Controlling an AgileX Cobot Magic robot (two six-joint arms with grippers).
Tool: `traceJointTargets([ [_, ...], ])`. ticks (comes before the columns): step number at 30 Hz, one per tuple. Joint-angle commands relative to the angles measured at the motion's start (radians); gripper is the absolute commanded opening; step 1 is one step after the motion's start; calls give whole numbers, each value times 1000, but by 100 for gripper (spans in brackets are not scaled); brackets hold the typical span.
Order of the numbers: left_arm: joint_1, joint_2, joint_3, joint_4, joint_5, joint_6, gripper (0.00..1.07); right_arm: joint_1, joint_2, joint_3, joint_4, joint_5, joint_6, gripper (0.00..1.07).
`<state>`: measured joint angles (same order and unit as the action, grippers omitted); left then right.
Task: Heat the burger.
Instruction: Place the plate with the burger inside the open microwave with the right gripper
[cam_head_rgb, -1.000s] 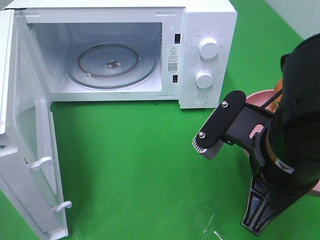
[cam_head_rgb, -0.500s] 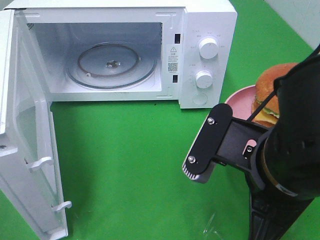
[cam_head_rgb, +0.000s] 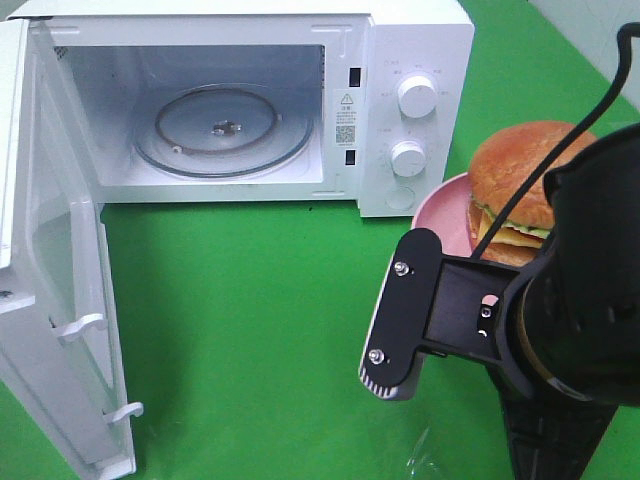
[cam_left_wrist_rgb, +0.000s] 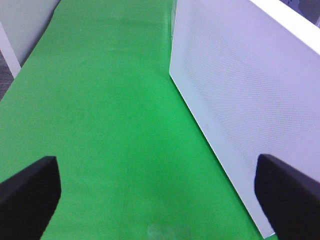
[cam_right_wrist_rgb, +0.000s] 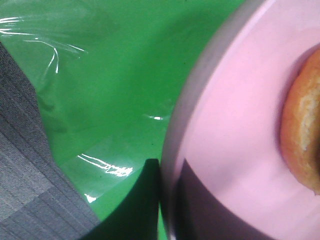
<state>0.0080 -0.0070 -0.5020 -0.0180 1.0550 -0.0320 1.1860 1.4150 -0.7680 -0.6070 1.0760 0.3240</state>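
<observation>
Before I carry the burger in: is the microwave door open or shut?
Open: the door stands swung wide on the left, and the glass turntable inside the microwave shows.

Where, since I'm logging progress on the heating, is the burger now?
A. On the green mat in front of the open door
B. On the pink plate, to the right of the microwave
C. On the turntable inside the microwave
B: the burger sits on the plate, off to the right of the microwave, and the turntable holds nothing.
</observation>
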Motion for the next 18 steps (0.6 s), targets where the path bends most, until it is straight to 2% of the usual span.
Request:
traceJointTargets([
  [1,0,-20,3,0,-14,2,98,5,-6,-1,-77,-12,-48,0],
  [10,0,-20,3,0,-14,2,98,5,-6,-3,-96,-90,-242,0],
  [18,0,-20,3,0,-14,2,98,5,-6,-3,-96,-144,-324,0],
])
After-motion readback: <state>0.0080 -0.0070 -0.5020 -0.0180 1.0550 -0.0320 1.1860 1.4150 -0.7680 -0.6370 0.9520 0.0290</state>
